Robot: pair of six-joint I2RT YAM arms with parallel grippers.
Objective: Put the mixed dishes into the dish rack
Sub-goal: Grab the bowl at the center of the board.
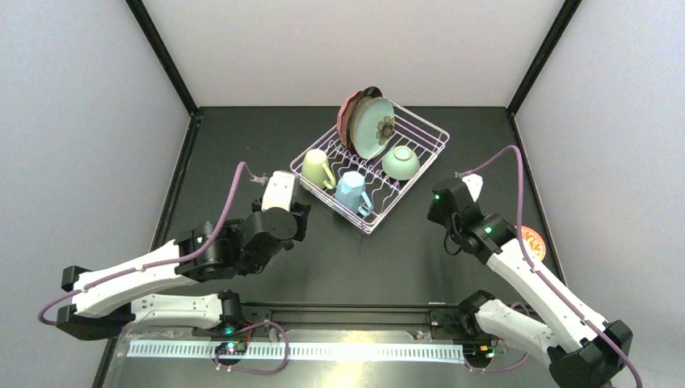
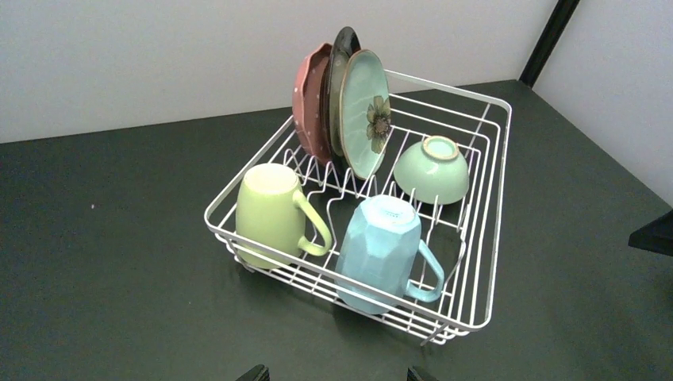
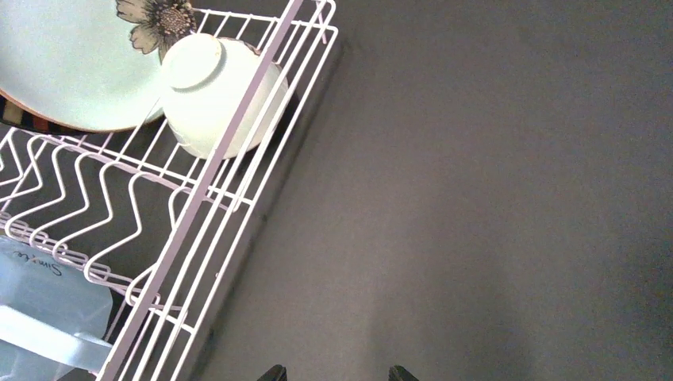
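I note three plates point(image 2: 361, 111) on edge at the far left of the dish rack point(image 2: 444, 87), bowl point(image 2: 431, 171) right of them, left mug point(image 2: 270, 210) and right mug point(image 2: 379, 250) in front; small bowl point(image 1: 531, 240) outside on the table point(image 1: 242, 162), far right

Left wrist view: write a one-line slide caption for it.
Dish rack loaded with three upright plates, a cream mug, a light-blue mug and an inverted pale-green bowl.

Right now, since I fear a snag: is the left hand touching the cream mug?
Apart. The left wrist view shows bare table between the left hand and the cream mug.
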